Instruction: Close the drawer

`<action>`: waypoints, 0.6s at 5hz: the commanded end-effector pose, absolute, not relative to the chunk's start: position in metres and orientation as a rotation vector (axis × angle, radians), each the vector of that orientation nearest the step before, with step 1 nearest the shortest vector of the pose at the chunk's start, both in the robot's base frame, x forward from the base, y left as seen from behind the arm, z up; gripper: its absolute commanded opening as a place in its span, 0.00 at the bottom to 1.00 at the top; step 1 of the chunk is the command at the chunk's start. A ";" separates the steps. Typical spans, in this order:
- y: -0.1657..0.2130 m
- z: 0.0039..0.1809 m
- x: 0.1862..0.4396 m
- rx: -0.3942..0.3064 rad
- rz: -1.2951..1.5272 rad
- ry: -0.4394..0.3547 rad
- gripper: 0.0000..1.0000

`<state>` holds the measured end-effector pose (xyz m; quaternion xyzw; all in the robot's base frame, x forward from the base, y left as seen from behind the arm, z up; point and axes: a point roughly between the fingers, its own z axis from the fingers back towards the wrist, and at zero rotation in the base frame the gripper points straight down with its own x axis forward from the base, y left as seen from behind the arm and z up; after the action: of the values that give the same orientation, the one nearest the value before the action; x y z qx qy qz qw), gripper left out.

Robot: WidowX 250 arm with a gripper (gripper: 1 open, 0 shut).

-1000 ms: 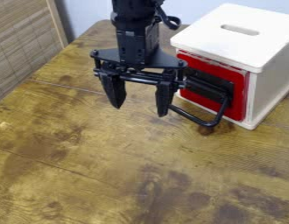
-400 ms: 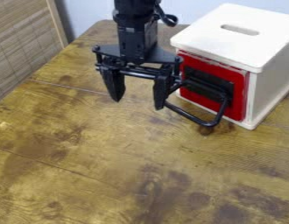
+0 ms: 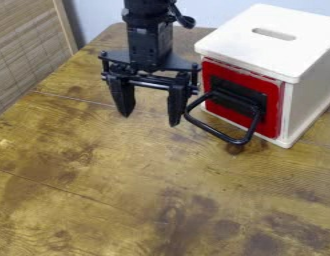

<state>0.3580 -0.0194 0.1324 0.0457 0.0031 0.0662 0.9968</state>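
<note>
With its fingers apart, the hand (image 3: 148,112) hangs just beside the black loop handle (image 3: 223,125) of the red drawer (image 3: 277,108) in the white cabinet's front, so a careless sideways swing could snag that loop.

Open black pincer (image 3: 149,107), red drawer (image 3: 241,98), seemingly almost shut

- Drawer (image 3: 264,87): red rectangular front with a large black loop handle that sticks out and slopes down.
- It sits upright in the front of a white boxy cabinet, under the slotted top, on the wooden desk.
</note>
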 end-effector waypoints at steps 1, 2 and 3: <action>-0.027 0.156 0.353 0.069 0.185 -0.078 1.00; -0.045 0.152 0.342 0.060 0.198 -0.070 1.00; -0.053 0.165 0.341 0.036 0.073 -0.091 1.00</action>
<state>0.3397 -0.0476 0.1312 0.0297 0.0092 0.0458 0.9985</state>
